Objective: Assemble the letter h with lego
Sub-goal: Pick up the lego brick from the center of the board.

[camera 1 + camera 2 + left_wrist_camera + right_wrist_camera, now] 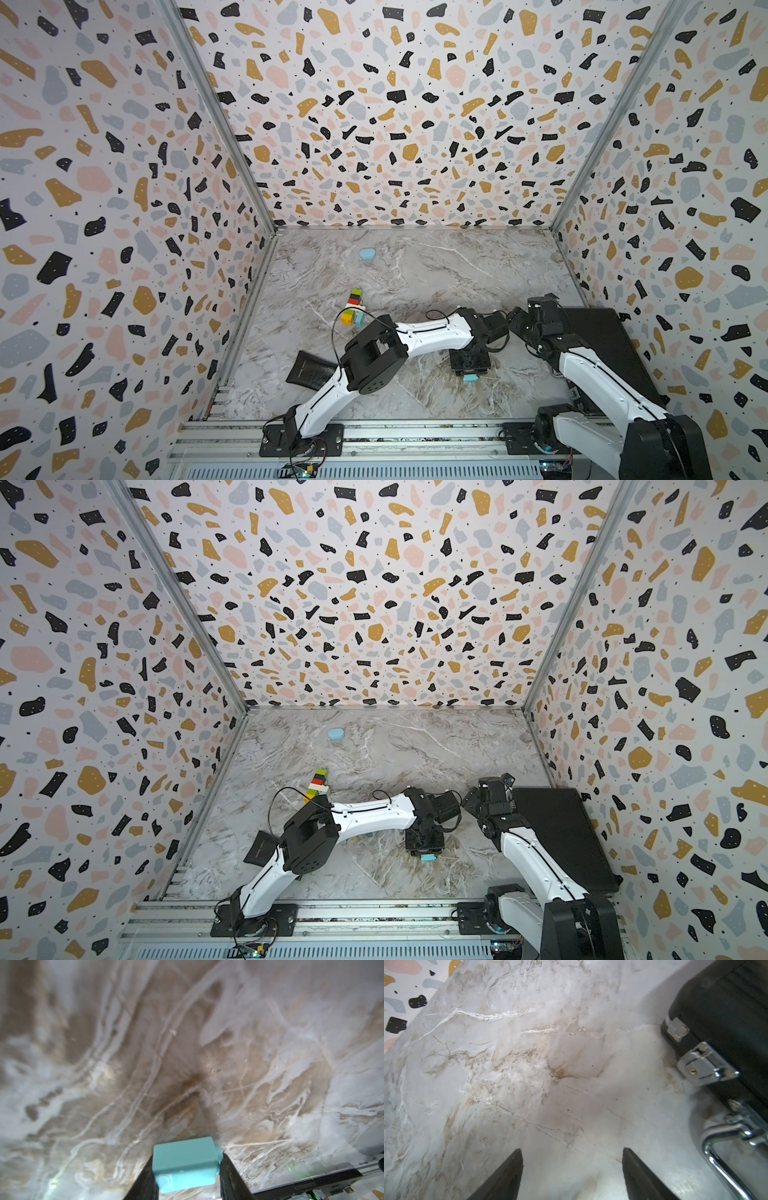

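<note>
Left pincer point(187, 1155) is clamped on a light blue brick point(182, 1167), its studs pressed sideways against one finger. Right pincer point(572, 1150) stands apart and empty beside a black case point(726, 1012). The coloured brick stack point(353, 309) lies on the tabletop point(415, 270), well apart from the left pincer. Uneven stud contact could let the brick twist or slip. The wrist view shows the grip most closely, and only the top views show the stack.

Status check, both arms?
Left gripper closed on light blue brick. Right gripper open, empty. Lego stack near left elbow. Black case beside right gripper.
</note>
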